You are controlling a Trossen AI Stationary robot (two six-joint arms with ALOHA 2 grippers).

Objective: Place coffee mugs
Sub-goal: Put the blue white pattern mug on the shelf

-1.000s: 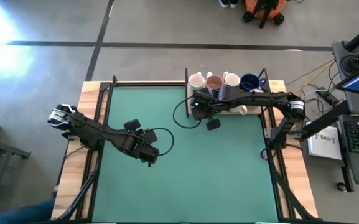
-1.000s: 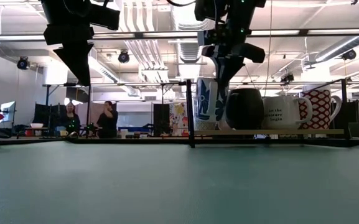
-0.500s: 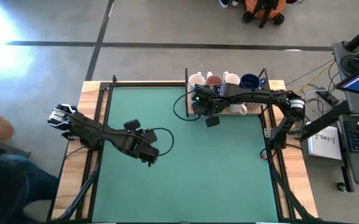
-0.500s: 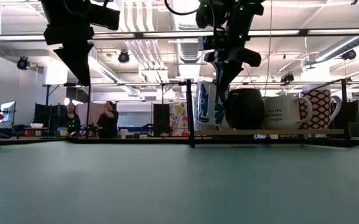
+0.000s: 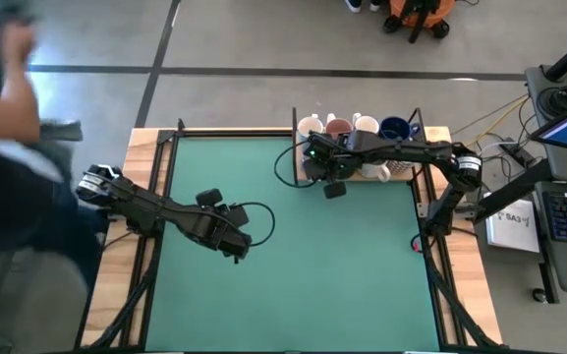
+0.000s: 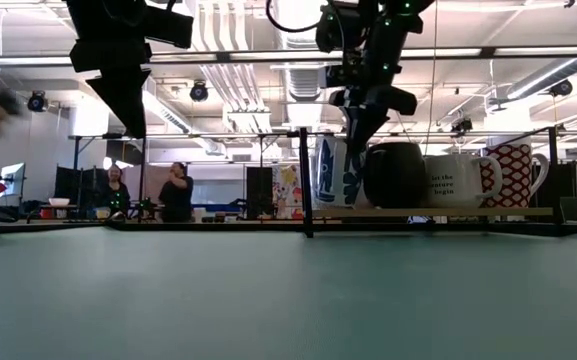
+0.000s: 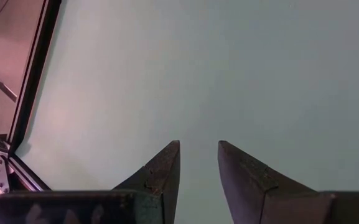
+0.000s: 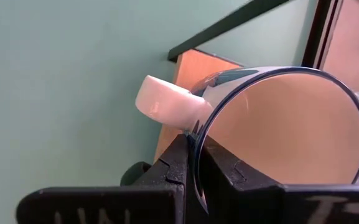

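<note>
My right gripper point(image 6: 354, 132) is shut on a white mug with a blue pattern point(image 6: 333, 172) at the left end of a wooden board point(image 6: 428, 212) by the table's far edge. The wrist view shows this mug's cream inside point(image 8: 279, 124) and white handle point(image 8: 165, 104). To the right of it on the board stand a dark mug point(image 6: 394, 175), a white mug with lettering point(image 6: 455, 180) and a red-patterned mug point(image 6: 513, 172). Several more mugs point(image 5: 352, 127) line the far edge. My left gripper point(image 5: 236, 246) hangs open above the green mat, holding nothing. My right gripper pinches the patterned mug's rim point(image 8: 199, 127) next to the handle, one finger inside the mug and one outside. The fingers slant down from above. The mug leans slightly, its base level with the board's top; whether it rests there I cannot tell.
A black rail point(image 6: 305, 180) stands upright at the board's left end, close beside the held mug. A person point(image 5: 8, 108) moves just off the table's left far corner. The green mat point(image 5: 293, 285) lies bare in the middle and near part.
My right gripper has carried the patterned mug a little toward the table's far edge, closer to the row of mugs, staying shut on its rim. A person has come in at the table's left side.
</note>
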